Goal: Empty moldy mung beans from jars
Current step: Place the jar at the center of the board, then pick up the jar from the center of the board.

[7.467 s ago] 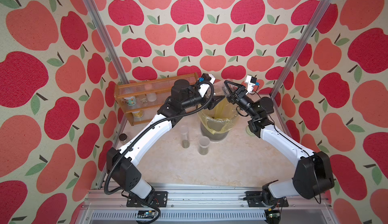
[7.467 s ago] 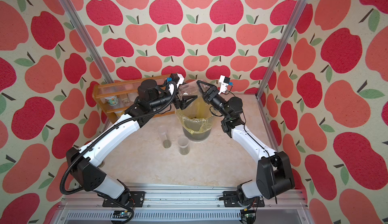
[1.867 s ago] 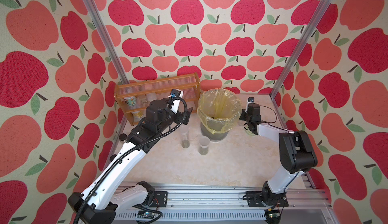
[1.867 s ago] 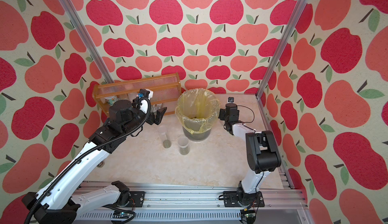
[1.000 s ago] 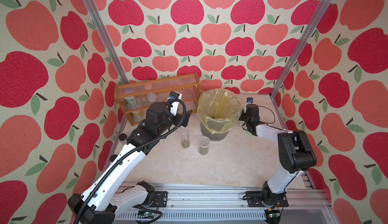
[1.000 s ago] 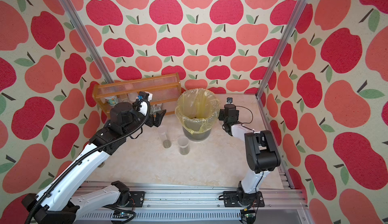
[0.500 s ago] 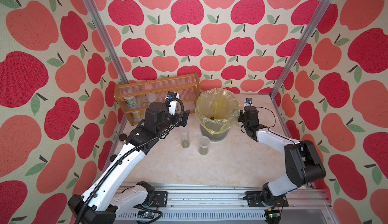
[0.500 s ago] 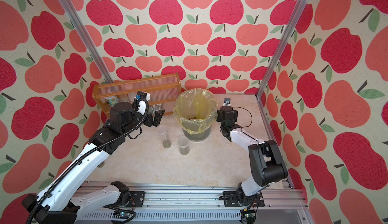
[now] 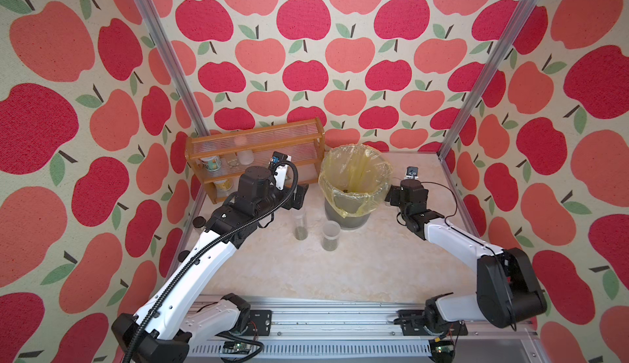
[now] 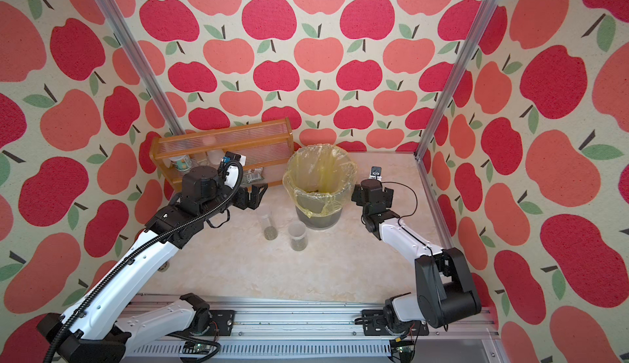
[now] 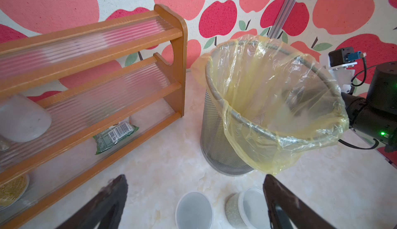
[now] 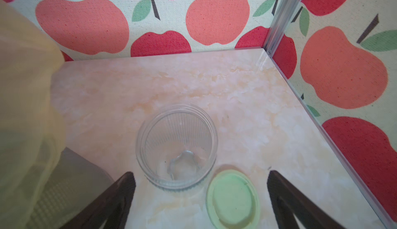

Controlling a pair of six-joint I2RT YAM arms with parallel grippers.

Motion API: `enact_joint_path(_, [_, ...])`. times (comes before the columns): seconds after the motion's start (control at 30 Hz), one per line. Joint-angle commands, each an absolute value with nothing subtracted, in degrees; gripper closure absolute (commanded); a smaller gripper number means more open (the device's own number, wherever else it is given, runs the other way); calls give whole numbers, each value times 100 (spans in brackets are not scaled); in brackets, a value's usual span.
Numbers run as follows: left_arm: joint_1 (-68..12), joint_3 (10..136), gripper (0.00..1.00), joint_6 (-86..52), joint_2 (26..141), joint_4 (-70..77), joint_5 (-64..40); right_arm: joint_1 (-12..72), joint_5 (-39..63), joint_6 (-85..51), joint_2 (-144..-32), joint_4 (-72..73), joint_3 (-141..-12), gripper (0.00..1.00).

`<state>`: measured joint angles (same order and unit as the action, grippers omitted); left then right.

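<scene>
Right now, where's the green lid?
In the right wrist view, the lid lies flat on the table beside the open jar, right of the bin.

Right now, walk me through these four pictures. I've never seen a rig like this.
Two robot arms stand at a table. Two pictures look down from overhead; the other two come from cameras on each wrist. The left gripper and right gripper are both open, holding nothing. On the table: a bin lined with a yellow bag, a tall jar and a shorter jar with mung beans at the bottom, an empty ribbed jar beside its green lid, and a wooden rack.
</scene>
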<state>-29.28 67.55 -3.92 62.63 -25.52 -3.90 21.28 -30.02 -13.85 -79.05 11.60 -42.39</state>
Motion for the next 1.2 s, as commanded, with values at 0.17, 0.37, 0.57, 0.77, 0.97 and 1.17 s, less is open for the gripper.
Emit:
enact_joint_path(0.17, [-2895, 6506, 2, -525, 6339, -3034, -613, 2161, -2781, -1769, -6996, 951, -3183, 1])
enact_joint_path(0.37, [-2900, 6239, 7, -484, 6474, -2837, -584, 2164, -2210, -1843, -5908, 661, -2752, 2])
enact_joint_path(0.57, [-2896, 5972, 6, -514, 6538, -2615, -755, 2177, -1667, -1907, -5301, 740, -2384, 5])
enact_joint_path(0.77, [-2900, 5916, 4, -547, 6721, -2640, -719, 2180, -1420, -1949, -5301, 723, -2329, 5])
enact_joint_path(0.97, [-2899, 5982, 2, -606, 7049, -2779, -601, 2175, -1372, -1923, -5237, 695, -2372, 5])
enact_joint_path(1.17, [-2897, 5982, 2, -663, 7249, -2902, -426, 2180, -1328, -1921, -5160, 615, -2408, 5])
